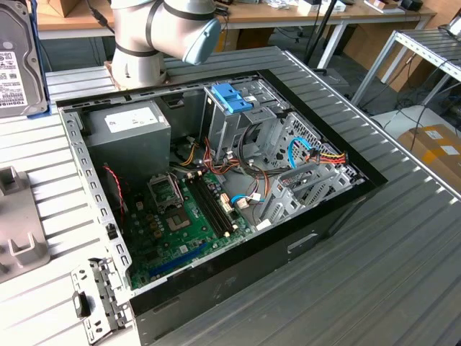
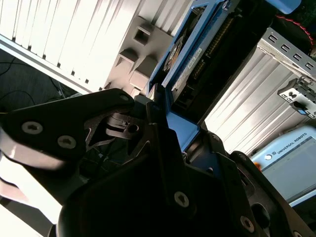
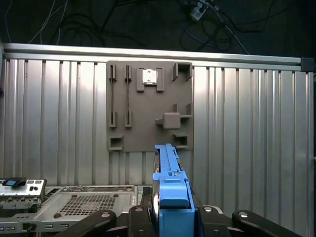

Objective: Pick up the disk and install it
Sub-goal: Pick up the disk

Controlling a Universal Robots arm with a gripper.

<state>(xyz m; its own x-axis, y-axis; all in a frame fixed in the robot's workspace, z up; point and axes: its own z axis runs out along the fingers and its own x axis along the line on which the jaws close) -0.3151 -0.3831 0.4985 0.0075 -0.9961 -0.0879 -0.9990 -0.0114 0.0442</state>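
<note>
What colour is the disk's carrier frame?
Light blue; the disk shows it best in the first wrist view.

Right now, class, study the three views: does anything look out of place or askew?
Nothing looks damaged. The computer case lies open with loose cables inside, and a metal bracket juts out at its corner. The tool holds the disk on edge.

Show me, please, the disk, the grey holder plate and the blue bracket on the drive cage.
disk [image 3: 170,197]: first wrist view, on its blue end tab.
grey holder plate [image 3: 145,126]: first wrist view, on a bare flat part.
blue bracket [image 1: 232,97]: exterior view, on its top face.
</note>
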